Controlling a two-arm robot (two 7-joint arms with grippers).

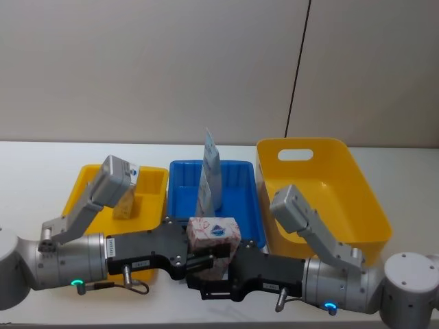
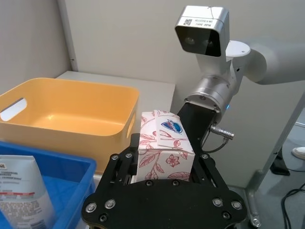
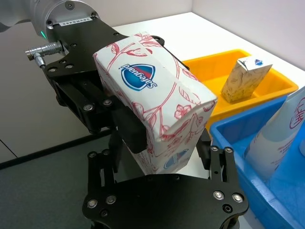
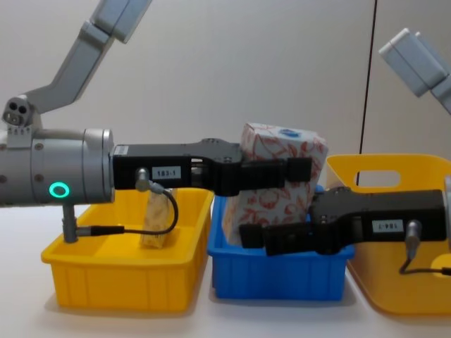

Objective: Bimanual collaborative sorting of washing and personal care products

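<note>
My left arm (image 1: 65, 255) lies low and reaches in from my left toward the middle. My left pincer (image 2: 166, 160) is closed tight on the white carton (image 1: 214, 232), with one finger on each side. My right arm (image 1: 346, 277) reaches in from my right. My right pincer (image 3: 162, 162) sits at the carton's lower end, lower than my left one.

Lab: white table (image 1: 34, 164), bare wall (image 1: 151, 68).
</note>
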